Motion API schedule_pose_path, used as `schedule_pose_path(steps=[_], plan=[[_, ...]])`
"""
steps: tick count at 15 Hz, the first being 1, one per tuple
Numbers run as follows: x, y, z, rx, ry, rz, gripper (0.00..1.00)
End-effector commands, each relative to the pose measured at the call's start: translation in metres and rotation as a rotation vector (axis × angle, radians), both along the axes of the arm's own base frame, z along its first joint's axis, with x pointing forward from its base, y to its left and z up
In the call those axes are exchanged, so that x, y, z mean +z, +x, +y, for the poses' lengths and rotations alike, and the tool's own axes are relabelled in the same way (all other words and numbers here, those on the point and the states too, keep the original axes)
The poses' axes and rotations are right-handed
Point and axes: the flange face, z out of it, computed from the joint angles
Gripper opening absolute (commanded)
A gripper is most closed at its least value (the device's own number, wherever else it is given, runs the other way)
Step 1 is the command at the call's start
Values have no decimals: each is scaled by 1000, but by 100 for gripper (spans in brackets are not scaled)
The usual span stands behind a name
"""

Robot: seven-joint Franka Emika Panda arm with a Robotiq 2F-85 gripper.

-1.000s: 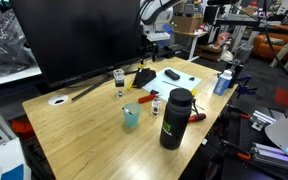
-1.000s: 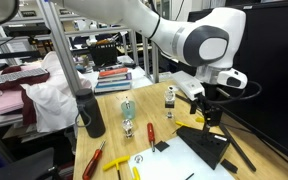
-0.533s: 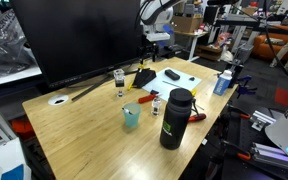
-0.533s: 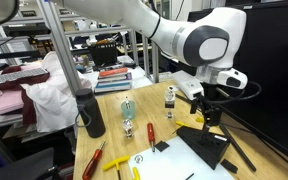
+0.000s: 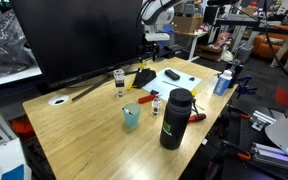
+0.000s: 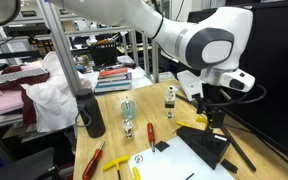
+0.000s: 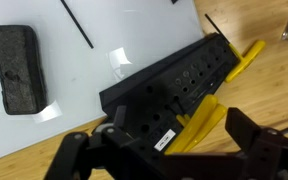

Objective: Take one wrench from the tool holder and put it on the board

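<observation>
In the wrist view the black wedge-shaped tool holder (image 7: 169,80) lies across the white board (image 7: 84,100), which has a dark patch (image 7: 17,65) at its left. Yellow wrenches (image 7: 209,122) stick out of the holder's lower edge, and another yellow piece (image 7: 247,57) shows at its right end. My gripper (image 7: 169,150) is open just above the holder, one finger on each side of the yellow wrenches and not touching them. In both exterior views the gripper (image 5: 149,52) (image 6: 213,113) hangs over the holder (image 5: 144,76) (image 6: 208,146) at the table's far side.
A tall black bottle (image 5: 174,118), a teal cup (image 5: 131,117), two small glass jars (image 5: 119,80) and a white disc (image 5: 59,100) stand on the wooden table. Red-handled screwdrivers (image 6: 149,130) lie nearby. A large dark monitor (image 5: 84,40) stands behind the holder.
The gripper has shifted slightly toward the monitor. Nothing was grasped or moved.
</observation>
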Motion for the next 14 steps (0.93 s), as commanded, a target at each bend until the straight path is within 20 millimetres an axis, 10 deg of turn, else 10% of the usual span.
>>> schedule_pose_path(steps=[1,14], plan=[[-9,3,-12,-191,26,-61,100],[-20,3,-24,-482,-15,-113,100]])
